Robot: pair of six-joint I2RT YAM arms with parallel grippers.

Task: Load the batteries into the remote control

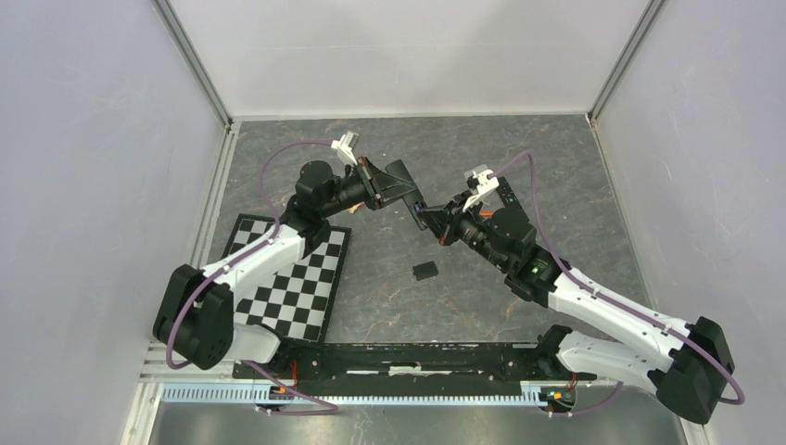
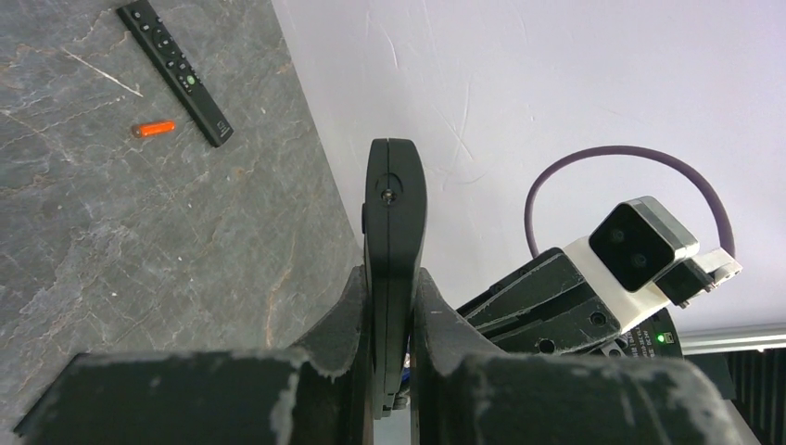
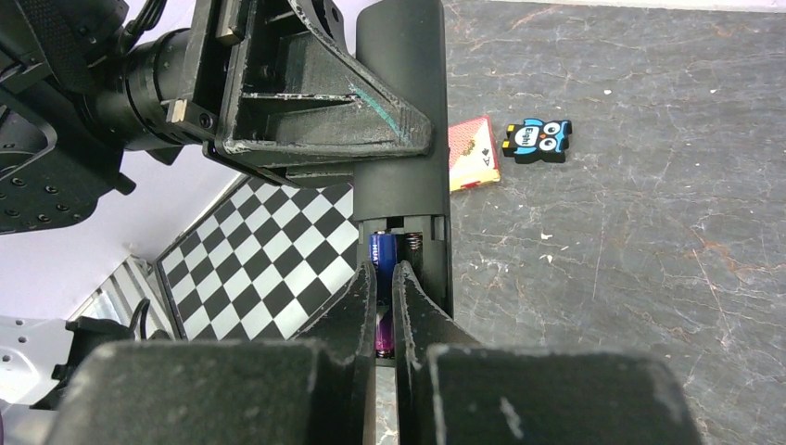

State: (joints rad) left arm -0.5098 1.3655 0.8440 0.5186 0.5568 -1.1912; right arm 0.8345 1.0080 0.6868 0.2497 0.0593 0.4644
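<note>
My left gripper [image 2: 392, 278] is shut on a black remote control [image 2: 394, 213] and holds it edge-on above the table. From the right wrist, the remote control [image 3: 400, 111] shows its open battery bay [image 3: 422, 243], with a bare spring in the right slot. My right gripper [image 3: 385, 273] is shut on a blue-and-purple battery [image 3: 383, 250], whose blue end lies in the bay's left slot. From above, the two grippers meet mid-table: left gripper [image 1: 389, 190], right gripper [image 1: 434, 219]. An orange-red battery [image 2: 153, 129] lies on the table.
A second black remote [image 2: 176, 69] lies beside the orange-red battery. A small black cover [image 1: 424, 270] lies on the slate table [image 1: 389, 306]. A checkerboard mat [image 1: 287, 278] sits at the left. A red card [image 3: 471, 153] and a blue-and-black owl gadget [image 3: 538, 139] lie beyond the held remote.
</note>
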